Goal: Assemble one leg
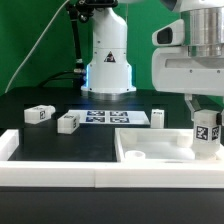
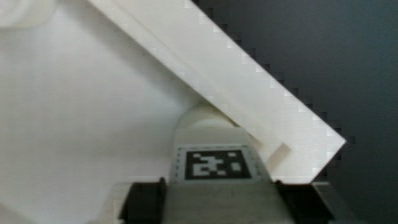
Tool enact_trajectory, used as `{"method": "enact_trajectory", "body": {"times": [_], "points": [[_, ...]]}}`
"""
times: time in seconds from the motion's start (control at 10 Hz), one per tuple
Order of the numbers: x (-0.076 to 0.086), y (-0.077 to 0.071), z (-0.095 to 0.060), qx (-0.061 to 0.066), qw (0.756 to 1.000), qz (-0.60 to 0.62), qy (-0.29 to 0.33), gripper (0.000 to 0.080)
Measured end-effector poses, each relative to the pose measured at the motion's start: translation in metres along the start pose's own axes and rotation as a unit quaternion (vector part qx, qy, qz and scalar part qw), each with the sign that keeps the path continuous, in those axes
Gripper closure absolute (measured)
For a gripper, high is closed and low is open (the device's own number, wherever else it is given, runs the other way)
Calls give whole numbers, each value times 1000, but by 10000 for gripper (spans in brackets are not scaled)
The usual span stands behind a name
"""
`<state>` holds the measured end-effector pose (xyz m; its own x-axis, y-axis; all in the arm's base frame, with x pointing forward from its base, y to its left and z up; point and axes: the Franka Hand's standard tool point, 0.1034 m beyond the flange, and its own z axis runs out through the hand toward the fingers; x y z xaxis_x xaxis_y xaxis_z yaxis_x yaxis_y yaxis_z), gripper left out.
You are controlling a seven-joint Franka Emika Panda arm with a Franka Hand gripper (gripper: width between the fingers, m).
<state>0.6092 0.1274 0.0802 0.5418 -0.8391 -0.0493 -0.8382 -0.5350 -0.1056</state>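
Here the black tabletop (image 1: 30, 95) carries a large white panel (image 1: 150, 152) with a raised rim. At the panel's corner on the exterior view's right, the end effector (image 1: 206, 120) clasps the leg (image 1: 205, 136) upright. Three spare legs (image 1: 40, 114) lie near the marker board (image 1: 113, 118).

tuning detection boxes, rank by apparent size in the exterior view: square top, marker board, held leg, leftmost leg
1. square top
2. marker board
3. held leg and leftmost leg: unranked; the held one looks bigger, but it is nearer the camera.
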Motion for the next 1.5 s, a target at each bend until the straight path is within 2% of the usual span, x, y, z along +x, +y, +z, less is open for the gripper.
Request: {"method": "enact_trajectory", "body": {"times": [0.3, 0.5, 0.7, 0.9, 1.0, 1.1, 1.2, 1.4, 1.5], "points": [[-2, -3, 1, 7, 985, 173, -7, 508], [-1, -3, 1, 10, 962, 273, -15, 508], [-3, -4, 1, 10, 947, 321, -21, 508], [-3, -4, 1, 10, 951, 308, -22, 260], [-3, -4, 1, 10, 961, 277, -21, 260], [-5, -2, 2, 4, 964, 264, -23, 173], [-9, -1, 3, -3, 971, 236, -27, 157], [-10, 1, 3, -11, 994, 108, -24, 151], [-10, 2, 3, -13, 998, 63, -26, 150]]}}
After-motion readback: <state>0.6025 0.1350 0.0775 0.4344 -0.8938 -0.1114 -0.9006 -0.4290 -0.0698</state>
